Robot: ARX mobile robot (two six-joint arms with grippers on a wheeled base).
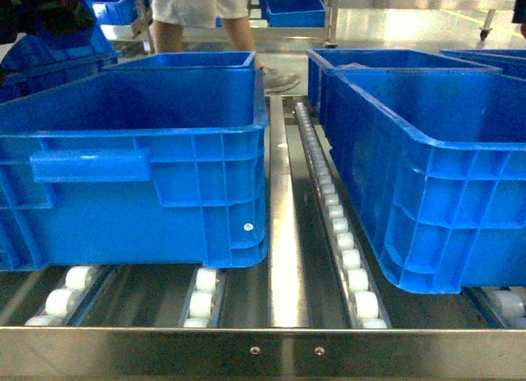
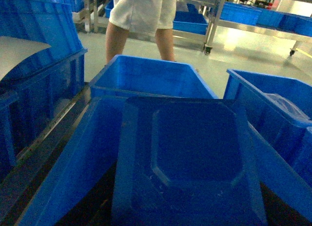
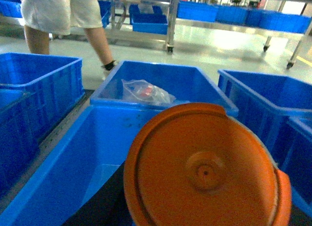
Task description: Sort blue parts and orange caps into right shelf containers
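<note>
Neither gripper shows fully in any view, so whether they grip anything cannot be told. An orange cap (image 3: pixel 204 170) fills the right wrist view, over a crate (image 3: pixel 73 158); behind that crate, another holds a clear bag (image 3: pixel 146 93). A blue part (image 2: pixel 190 162) fills the left wrist view above a crate (image 2: pixel 73 162). Two crates (image 1: pixel 140 167) (image 1: pixel 436 184) sit on the shelf (image 1: pixel 279 340) rollers (image 1: pixel 345 250). A person (image 1: pixel 205 20) stands beyond.

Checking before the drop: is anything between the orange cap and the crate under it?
Nothing visible. In the right wrist view the orange cap hangs over the open blue crate, whose visible floor is bare. The gripper itself is partly out of view.
</note>
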